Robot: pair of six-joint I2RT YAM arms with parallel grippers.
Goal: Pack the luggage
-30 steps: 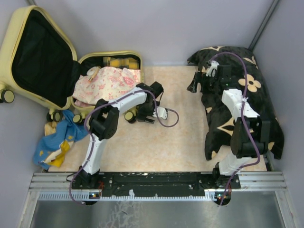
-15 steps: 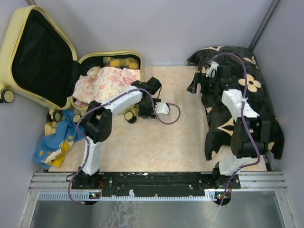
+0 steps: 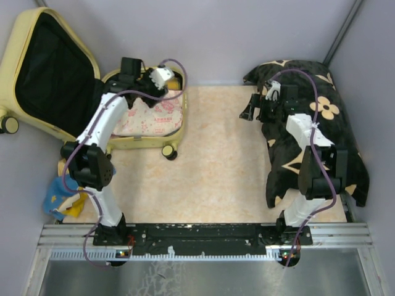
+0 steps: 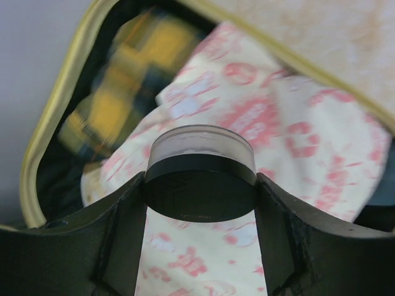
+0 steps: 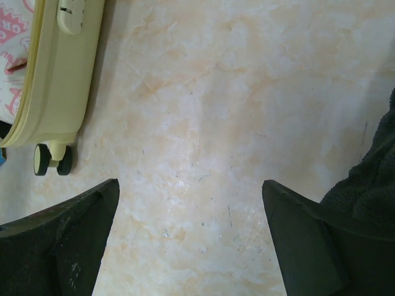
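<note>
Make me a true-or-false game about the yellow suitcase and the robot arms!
1. The suitcase has its lid open. True.
2. The left tool is empty. False: it grips a round black jar with a clear top, above the suitcase.
3. The right tool is open above the bare table. True.
4. The black flowered cloth is packed in the suitcase. False: it lies outside, on the table's right side.
5. A pink-patterned cloth lies in the suitcase. True.
</note>
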